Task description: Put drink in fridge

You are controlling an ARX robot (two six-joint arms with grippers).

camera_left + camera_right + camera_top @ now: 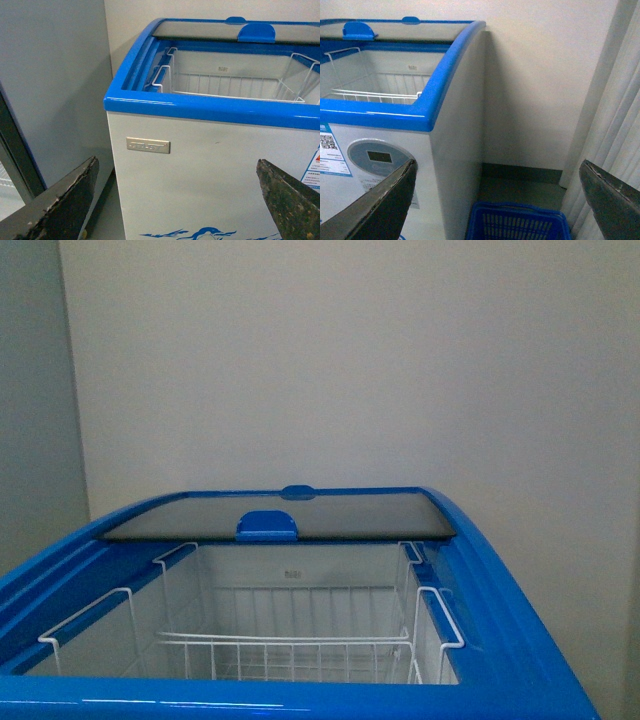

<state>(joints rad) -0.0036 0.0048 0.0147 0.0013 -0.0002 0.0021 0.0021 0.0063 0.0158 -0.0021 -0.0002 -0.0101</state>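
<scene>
Wrist views: both fingers (60, 205) (375, 205) wide, empty.

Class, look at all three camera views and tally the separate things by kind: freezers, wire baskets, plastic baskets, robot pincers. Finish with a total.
Chest freezers: 1, the fridge
White wire baskets: 2
Blue plastic baskets: 1
Pincers: 2, left pincer, right pincer
Total: 6

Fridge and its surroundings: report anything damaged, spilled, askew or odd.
Nothing stands out. The fridge has its glass lid slid back, the wire baskets hang level and empty, and no drink is visible. Both grippers are open.
</scene>
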